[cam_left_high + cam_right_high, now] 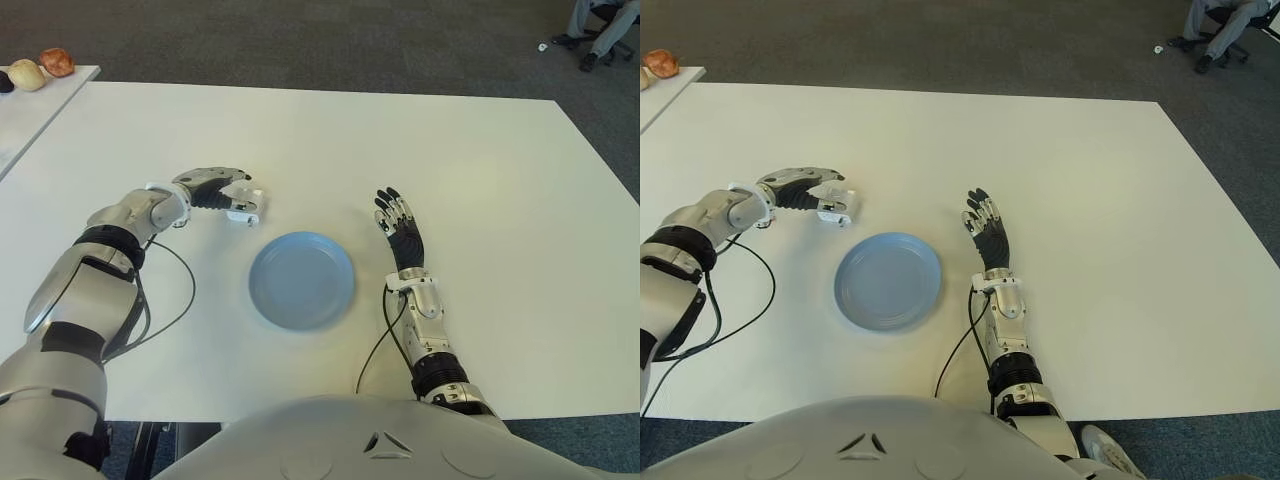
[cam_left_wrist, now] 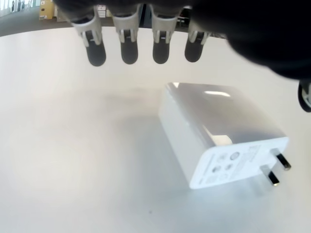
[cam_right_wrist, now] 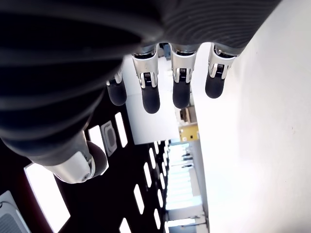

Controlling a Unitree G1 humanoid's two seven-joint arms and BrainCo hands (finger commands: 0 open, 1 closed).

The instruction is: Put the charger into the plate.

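The white charger (image 2: pixel 221 141) lies on the white table (image 1: pixel 480 170), its two prongs showing at one end. It sits just left of and behind the light blue plate (image 1: pixel 301 279), which holds nothing. My left hand (image 1: pixel 225 188) hovers right over the charger (image 1: pixel 244 206); its fingertips (image 2: pixel 129 52) are stretched out above it and grip nothing. My right hand (image 1: pixel 398 225) shows turned on its side to the right of the plate, fingers spread, nothing in it.
A second white table (image 1: pixel 20 115) stands at the far left with two round bread-like items (image 1: pixel 42 68). A person's legs and a chair (image 1: pixel 598 30) are at the far right on the carpet. A black cable (image 1: pixel 178 300) loops beside my left arm.
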